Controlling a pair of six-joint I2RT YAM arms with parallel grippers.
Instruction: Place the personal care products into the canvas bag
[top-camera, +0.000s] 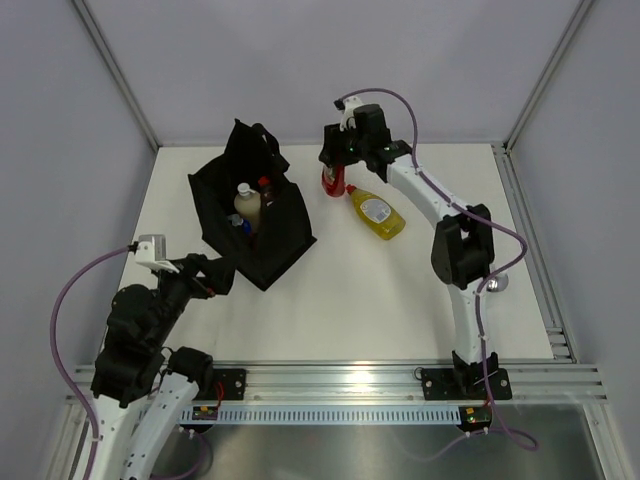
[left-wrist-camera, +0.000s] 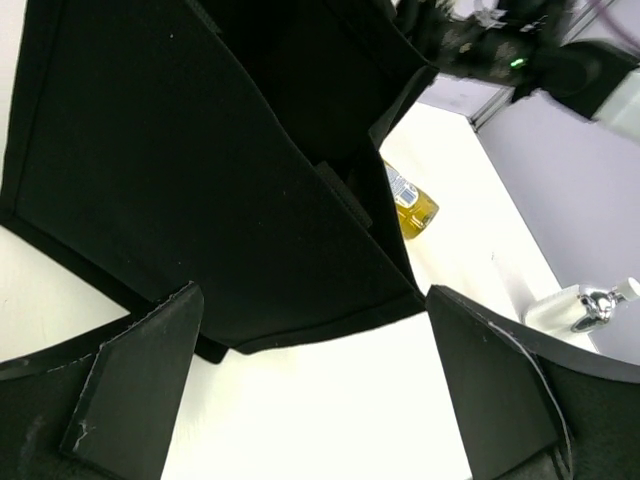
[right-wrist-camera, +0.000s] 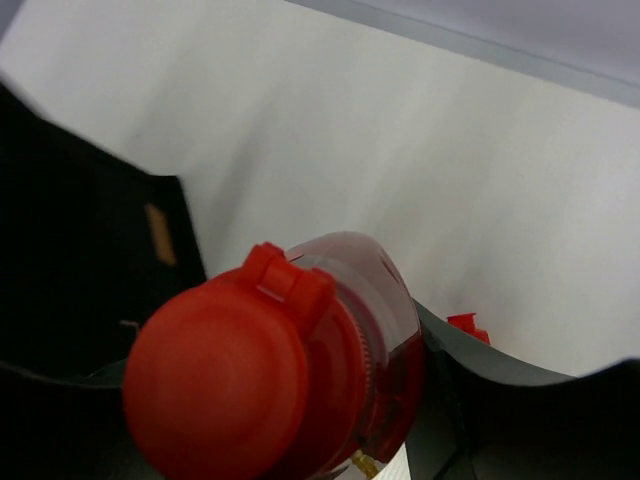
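Observation:
The black canvas bag stands open at the left middle of the table. In it I see a cream bottle with white cap, a maroon bottle and a blue cap. My right gripper is shut on the small red bottle, just right of the bag; the wrist view shows its red cap between the fingers. The yellow bottle lies on its side beside it. My left gripper is open and empty at the bag's near corner.
A white-capped silvery bottle stands by the right arm's elbow, also seen in the left wrist view. The yellow bottle shows past the bag's edge. Grey walls and a metal frame enclose the table.

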